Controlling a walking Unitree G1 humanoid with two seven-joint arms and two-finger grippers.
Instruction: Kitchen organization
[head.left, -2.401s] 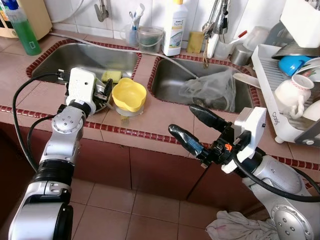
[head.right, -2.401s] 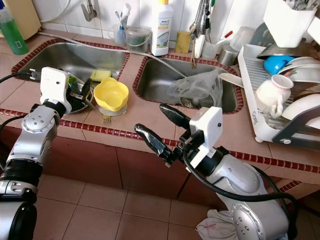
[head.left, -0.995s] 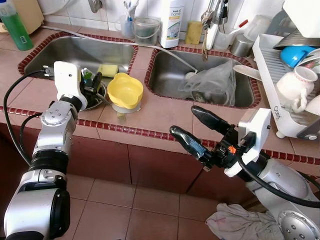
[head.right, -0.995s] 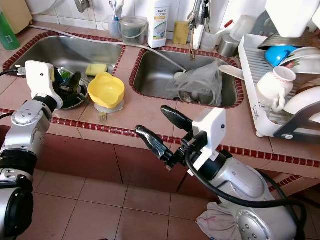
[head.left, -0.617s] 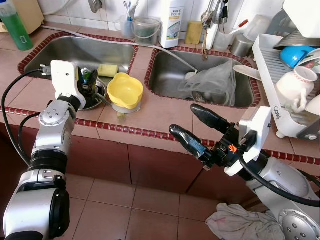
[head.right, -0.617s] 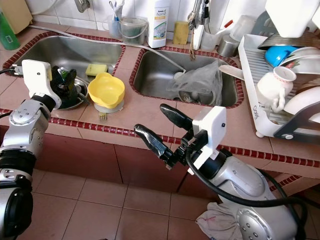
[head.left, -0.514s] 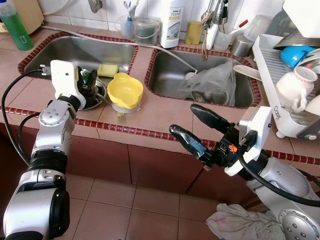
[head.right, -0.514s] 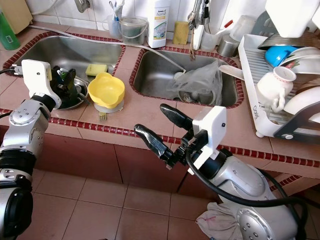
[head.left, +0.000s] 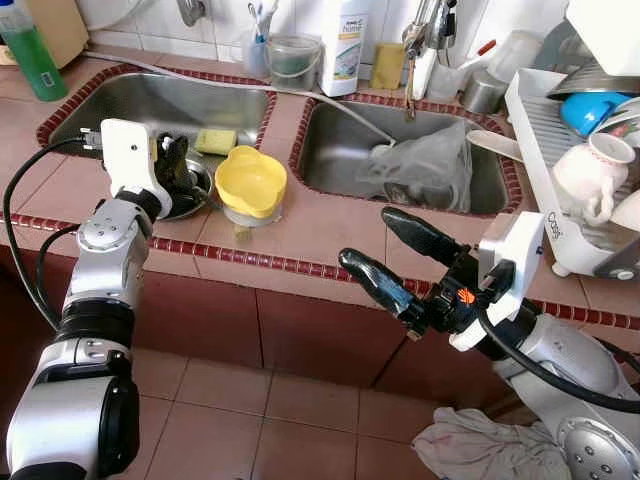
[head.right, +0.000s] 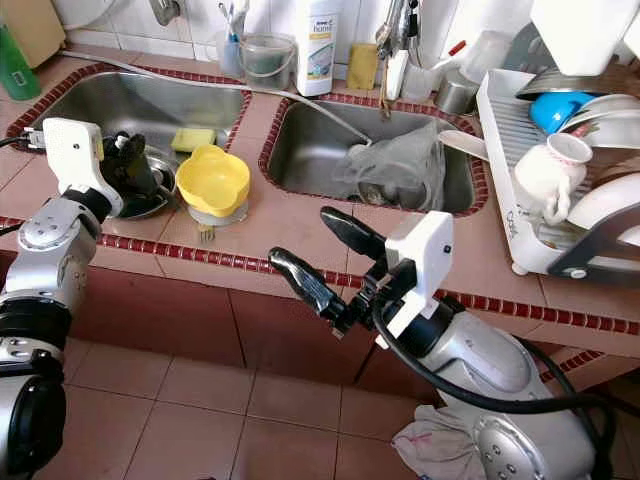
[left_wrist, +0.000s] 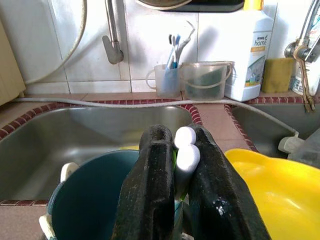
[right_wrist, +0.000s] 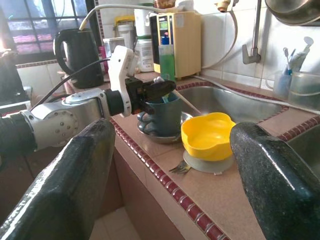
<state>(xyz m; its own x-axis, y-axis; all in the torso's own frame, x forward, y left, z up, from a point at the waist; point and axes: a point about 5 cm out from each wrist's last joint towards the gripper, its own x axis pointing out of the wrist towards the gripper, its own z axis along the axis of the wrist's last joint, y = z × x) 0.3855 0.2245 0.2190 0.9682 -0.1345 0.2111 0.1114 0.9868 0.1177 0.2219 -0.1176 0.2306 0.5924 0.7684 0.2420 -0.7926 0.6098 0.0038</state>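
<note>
My left gripper (left_wrist: 182, 137) is shut on two white-tipped utensil handles (left_wrist: 186, 150), held over the mouth of a dark teal mug (left_wrist: 87, 200). The mug (right_wrist: 165, 116) stands on a metal saucer on the tiled counter, left of a yellow bowl (head.left: 250, 182). A fork (right_wrist: 177, 169) pokes out from under that bowl. In the head views the left gripper (head.left: 175, 160) sits at the front edge of the left sink (head.left: 120, 105). My right gripper (head.left: 367, 240) hangs open in front of the counter edge, with nothing between its fingers.
The right sink holds a clear plastic bag (head.left: 425, 170). A white dish rack (head.left: 560, 190) with cups and bowls stands at the far right. A yellow sponge (head.left: 215, 140), a green soap bottle (head.left: 35, 55) and a white detergent bottle (head.left: 345, 45) line the back. A rag (head.left: 480, 450) lies on the floor.
My left gripper has barely moved, only turned slightly over the teal mug. The head camera has shifted slightly. The right arm has stayed where it was.
</note>
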